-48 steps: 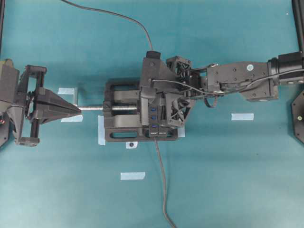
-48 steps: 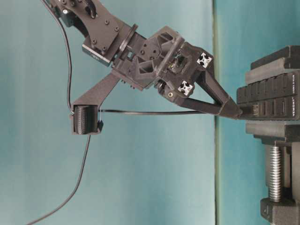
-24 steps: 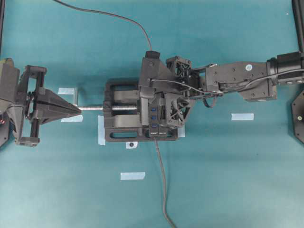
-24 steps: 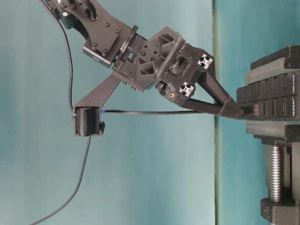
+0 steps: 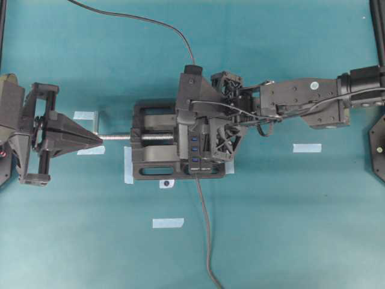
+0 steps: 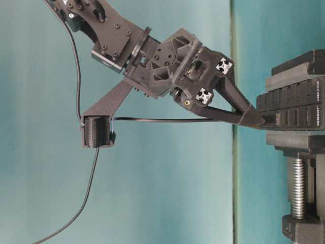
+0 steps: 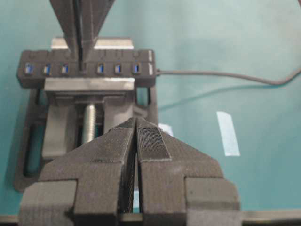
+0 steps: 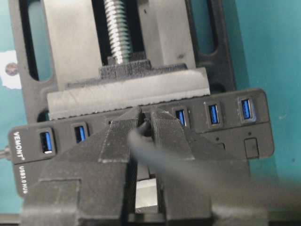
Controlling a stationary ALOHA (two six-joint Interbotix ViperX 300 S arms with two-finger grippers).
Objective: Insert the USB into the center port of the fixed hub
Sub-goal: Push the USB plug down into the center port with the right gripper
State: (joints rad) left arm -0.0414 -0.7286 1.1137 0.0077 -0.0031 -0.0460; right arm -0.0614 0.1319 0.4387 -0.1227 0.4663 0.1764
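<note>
We found the USB (image 8: 145, 128) pinched between the narrowed fingertips of our right gripper (image 6: 252, 119), its nose pressed against the face of the fixed hub (image 8: 225, 123) at the center port (image 7: 82, 68), with blue sockets showing on either side of it. How deep the plug sat we could not tell, since the fingertips hid the joint. We judged the step in hand to be the final push: it would go best with the plug held square to the port, driven straight along the port's axis, and the grip released only once the plug was seated. Our left gripper (image 7: 136, 141) sat clenched and empty near the left edge of the bench, its tip by the screw handle of the vise (image 5: 150, 171) that clamped the hub. We read "VEMONT" and "USB3.0 HU…" in white on the hub's end.
</note>
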